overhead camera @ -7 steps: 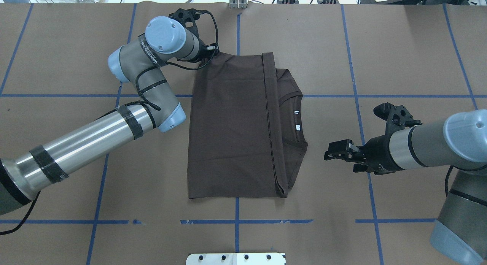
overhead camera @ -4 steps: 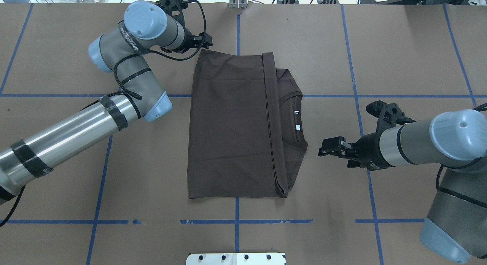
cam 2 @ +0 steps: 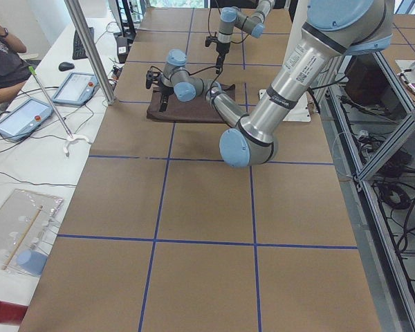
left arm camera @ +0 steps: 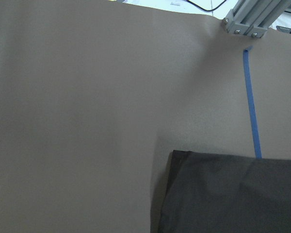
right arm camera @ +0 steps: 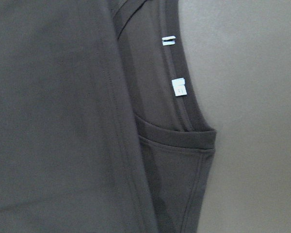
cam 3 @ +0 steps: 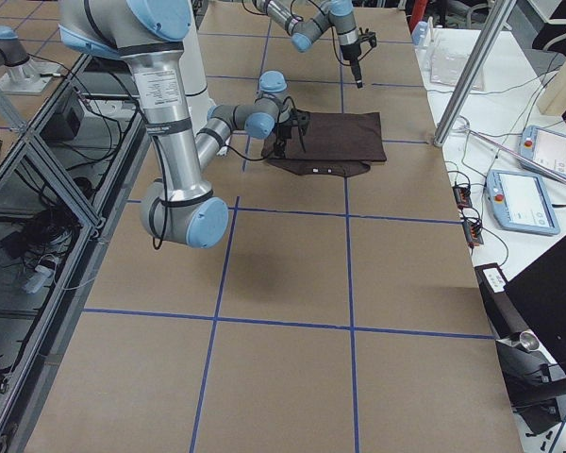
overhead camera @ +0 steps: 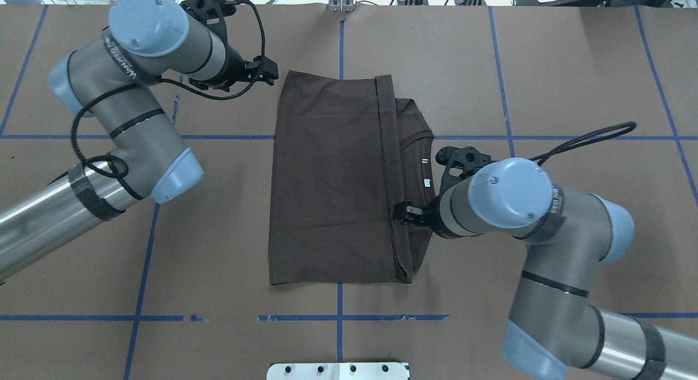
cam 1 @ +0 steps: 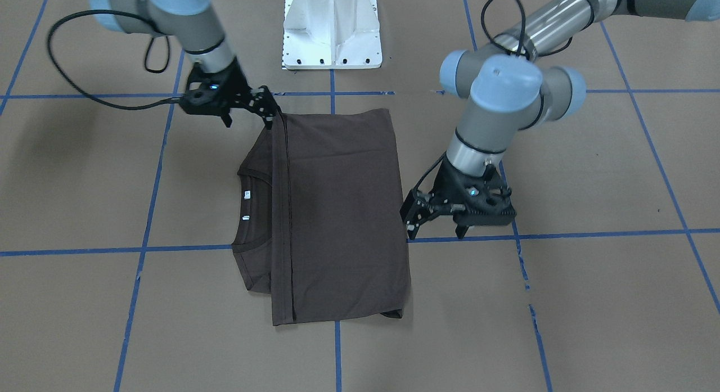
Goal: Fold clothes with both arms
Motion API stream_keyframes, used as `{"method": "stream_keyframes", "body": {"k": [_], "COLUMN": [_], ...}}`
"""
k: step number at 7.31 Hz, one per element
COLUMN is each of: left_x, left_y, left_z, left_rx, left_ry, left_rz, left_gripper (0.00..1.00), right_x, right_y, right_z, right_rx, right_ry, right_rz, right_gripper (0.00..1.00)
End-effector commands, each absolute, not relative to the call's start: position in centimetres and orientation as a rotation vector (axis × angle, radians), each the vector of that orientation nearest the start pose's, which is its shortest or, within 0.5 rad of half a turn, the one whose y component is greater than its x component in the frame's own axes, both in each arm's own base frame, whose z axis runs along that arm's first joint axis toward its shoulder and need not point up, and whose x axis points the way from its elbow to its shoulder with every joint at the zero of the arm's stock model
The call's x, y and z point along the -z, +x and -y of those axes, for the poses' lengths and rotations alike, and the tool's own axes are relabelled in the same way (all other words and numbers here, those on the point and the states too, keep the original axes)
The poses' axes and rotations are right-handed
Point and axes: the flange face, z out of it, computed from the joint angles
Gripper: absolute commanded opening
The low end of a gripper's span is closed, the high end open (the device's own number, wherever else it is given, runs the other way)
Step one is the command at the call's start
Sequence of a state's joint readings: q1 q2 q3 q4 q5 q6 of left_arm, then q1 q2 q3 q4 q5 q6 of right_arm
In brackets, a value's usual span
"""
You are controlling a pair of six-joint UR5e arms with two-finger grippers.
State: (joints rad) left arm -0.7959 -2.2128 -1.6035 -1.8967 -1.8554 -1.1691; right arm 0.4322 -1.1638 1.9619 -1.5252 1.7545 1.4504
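The brown table (overhead camera: 572, 69), marked off in squares by blue tape (overhead camera: 229, 137), takes up most of what I can see from here. The left arm (overhead camera: 131, 129) reaches out along the table's left side and bends in toward the far end. The right arm (overhead camera: 545, 249) doubles back from the right so that its wrist hangs above the cloth. The shirt (overhead camera: 332, 178) lies flat in the middle of the table, folded into a tall rectangle. A broad panel is laid over most of it, and only the robot's right-hand strip is uncovered. The white base (cam 1: 332, 32) stands at the robot's edge of the table. The left gripper (cam 1: 435, 230) sits just off the shirt's far left corner, clear of the cloth, with its jaws spread. The right gripper (cam 1: 249, 117) is at the panel's edge on the shirt's right side, jaws also spread and nothing between them. I cannot tell whether a fingertip touches the fabric. The collar (right arm camera: 179, 135) shows on the uncovered strip, and two small white tags (right arm camera: 178, 87) sit inside it.
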Motion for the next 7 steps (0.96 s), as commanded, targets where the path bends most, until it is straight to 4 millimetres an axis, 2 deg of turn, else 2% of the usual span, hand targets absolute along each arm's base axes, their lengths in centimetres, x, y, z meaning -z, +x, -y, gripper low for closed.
{"method": "stream_keyframes", "body": {"k": [1,2,3,5,7], "left_x": [-21.1,-21.1,-21.2,-21.2,-21.5], "left_y": [39.4,39.5,39.5,39.8,40.1], "left_z": [53.2,53.1,53.1,52.9,53.1], "left_rx": [0.191,0.188,0.188,0.183,0.187], "left_ry": [0.327,0.324,0.323,0.322,0.317], "left_rz": [-0.980,-0.981,-0.980,-0.981,-0.977], "left_gripper": [1.00,1.00,1.00,1.00,1.00], "right_x": [-23.9,-25.2,-24.7,-26.3,-27.8], "right_y": [-51.4,-53.2,-54.6,-55.8,-56.8], "right_z": [34.2,33.9,33.7,33.1,33.2], "right_rx": [-0.068,-0.032,-0.016,0.009,0.008], "right_ry": [0.102,0.088,0.051,-0.060,-0.086], "right_rz": [0.707,0.672,0.670,0.648,0.616], "right_gripper": [1.00,1.00,1.00,1.00,1.00]}}
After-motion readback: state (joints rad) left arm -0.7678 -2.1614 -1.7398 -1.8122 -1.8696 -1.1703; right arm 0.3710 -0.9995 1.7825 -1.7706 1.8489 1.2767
